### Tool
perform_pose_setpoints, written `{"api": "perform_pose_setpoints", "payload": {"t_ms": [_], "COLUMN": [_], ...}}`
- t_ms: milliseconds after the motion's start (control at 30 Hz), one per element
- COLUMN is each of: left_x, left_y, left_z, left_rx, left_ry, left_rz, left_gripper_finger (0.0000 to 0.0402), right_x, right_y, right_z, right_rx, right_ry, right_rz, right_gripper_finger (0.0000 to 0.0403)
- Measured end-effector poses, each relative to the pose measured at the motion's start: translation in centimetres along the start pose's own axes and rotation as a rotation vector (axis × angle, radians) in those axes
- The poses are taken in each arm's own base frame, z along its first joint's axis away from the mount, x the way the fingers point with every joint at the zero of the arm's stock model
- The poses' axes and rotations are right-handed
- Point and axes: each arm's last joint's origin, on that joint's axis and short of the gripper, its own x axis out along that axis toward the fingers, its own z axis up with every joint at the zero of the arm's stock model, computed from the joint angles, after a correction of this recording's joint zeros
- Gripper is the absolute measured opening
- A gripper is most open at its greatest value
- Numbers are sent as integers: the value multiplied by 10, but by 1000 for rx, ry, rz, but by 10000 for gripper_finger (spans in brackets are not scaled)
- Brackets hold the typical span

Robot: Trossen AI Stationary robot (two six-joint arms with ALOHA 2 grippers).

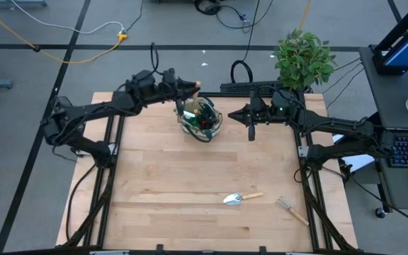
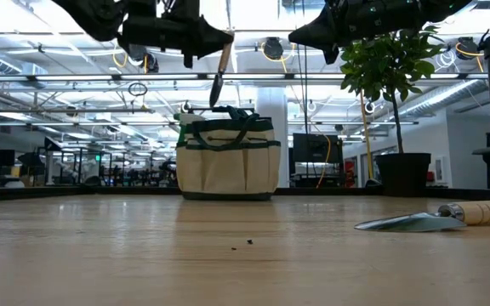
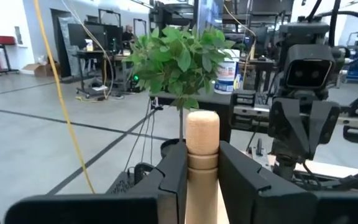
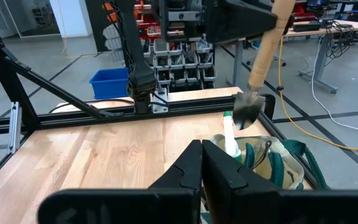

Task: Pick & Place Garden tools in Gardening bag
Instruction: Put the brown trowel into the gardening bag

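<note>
The high view looks straight down on the whole wooden table [image 1: 190,184], with floor above it and to the left and right; the gardening bag [image 1: 202,119] sits in the upper centre of the frame. The low view sits at table-top height, looking level across the boards to the same bag [image 2: 227,161] at mid-frame, far off. The left wrist view looks close along a wooden handle [image 3: 202,155] toward the potted plant [image 3: 179,56], which the high view shows at upper right. The right wrist view looks down over the bag [image 4: 278,165] at lower right.
</note>
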Motion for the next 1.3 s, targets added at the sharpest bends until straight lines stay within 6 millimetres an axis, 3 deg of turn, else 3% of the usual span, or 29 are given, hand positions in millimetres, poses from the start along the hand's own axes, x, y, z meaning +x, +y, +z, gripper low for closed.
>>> {"api": "perform_pose_setpoints", "payload": {"t_ms": [1300], "left_x": [27], "left_y": [46], "left_z": [-63], "left_rx": [-78], "left_ry": [52], "left_rz": [-149], "left_gripper_finger": [71], "right_x": [0], "right_y": [0], "right_z": [0], "right_rx": [20], "right_ry": [4], "right_rz": [-8], "right_gripper_finger": [0]}}
